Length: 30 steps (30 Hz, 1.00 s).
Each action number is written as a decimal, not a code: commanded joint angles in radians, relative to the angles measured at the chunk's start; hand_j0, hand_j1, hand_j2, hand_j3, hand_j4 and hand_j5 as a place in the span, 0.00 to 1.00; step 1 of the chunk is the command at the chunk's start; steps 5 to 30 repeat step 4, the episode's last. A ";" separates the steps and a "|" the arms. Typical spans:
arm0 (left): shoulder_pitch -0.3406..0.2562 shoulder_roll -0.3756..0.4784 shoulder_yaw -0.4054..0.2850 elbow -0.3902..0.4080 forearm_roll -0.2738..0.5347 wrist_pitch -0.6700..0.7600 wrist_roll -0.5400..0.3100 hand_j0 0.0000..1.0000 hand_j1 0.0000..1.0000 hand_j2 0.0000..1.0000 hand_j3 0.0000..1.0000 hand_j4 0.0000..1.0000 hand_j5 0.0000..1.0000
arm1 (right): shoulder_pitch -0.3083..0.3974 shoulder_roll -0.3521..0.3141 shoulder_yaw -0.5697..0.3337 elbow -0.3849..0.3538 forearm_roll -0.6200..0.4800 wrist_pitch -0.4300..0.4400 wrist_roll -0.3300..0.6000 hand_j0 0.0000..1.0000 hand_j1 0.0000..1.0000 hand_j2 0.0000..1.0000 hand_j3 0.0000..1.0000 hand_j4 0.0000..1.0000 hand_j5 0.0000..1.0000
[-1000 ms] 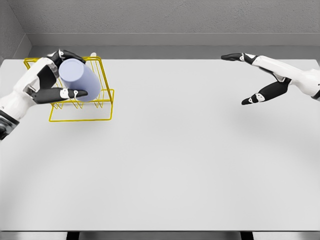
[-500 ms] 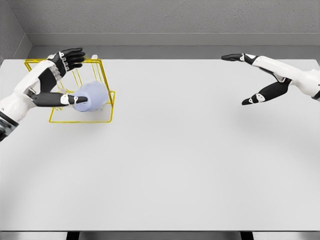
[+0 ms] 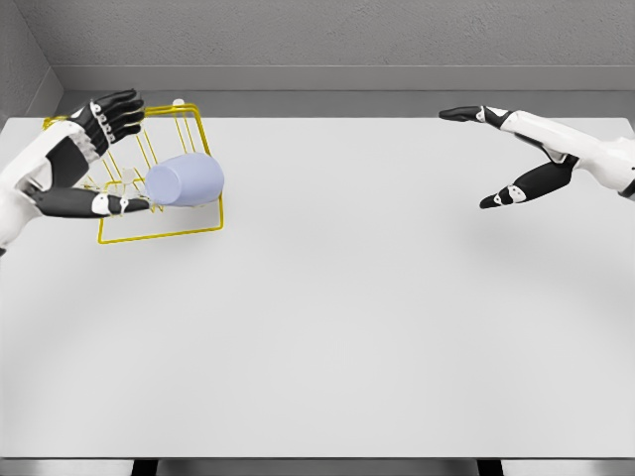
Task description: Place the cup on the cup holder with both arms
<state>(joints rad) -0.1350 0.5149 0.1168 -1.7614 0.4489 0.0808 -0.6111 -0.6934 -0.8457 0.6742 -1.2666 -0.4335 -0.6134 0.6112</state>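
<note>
At the far left, the left hand is spreading wide and holding nothing, its arm cut off by the frame's edge. Just right of its thumb, the pale blue cup is lying on its side across the yellow wire cup holder, hiding part of the wires behind it. Half a second ago the thumb was touching the cup; now the hand has drawn back leftward. At the far right, the right hand is hovering open and empty, unchanged.
</note>
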 commanded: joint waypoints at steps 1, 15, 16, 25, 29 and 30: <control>0.002 0.065 0.007 -0.003 0.065 -0.003 0.000 1.00 1.00 1.00 1.00 1.00 1.00 | 0.000 -0.001 -0.001 0.000 -0.007 0.003 0.000 1.00 1.00 1.00 1.00 1.00 1.00; 0.037 0.088 0.007 -0.003 0.073 -0.036 0.000 1.00 1.00 1.00 1.00 1.00 1.00 | 0.000 -0.001 -0.001 -0.002 -0.008 0.003 0.000 1.00 1.00 1.00 1.00 1.00 1.00; 0.037 0.088 0.007 -0.003 0.073 -0.036 0.000 1.00 1.00 1.00 1.00 1.00 1.00 | 0.000 -0.001 -0.001 -0.002 -0.008 0.003 0.000 1.00 1.00 1.00 1.00 1.00 1.00; 0.037 0.088 0.007 -0.003 0.073 -0.036 0.000 1.00 1.00 1.00 1.00 1.00 1.00 | 0.000 -0.001 -0.001 -0.002 -0.008 0.003 0.000 1.00 1.00 1.00 1.00 1.00 1.00; 0.037 0.088 0.007 -0.003 0.073 -0.036 0.000 1.00 1.00 1.00 1.00 1.00 1.00 | 0.000 -0.001 -0.001 -0.002 -0.008 0.003 0.000 1.00 1.00 1.00 1.00 1.00 1.00; 0.037 0.088 0.007 -0.003 0.073 -0.036 0.000 1.00 1.00 1.00 1.00 1.00 1.00 | 0.000 -0.001 -0.001 -0.002 -0.008 0.003 0.000 1.00 1.00 1.00 1.00 1.00 1.00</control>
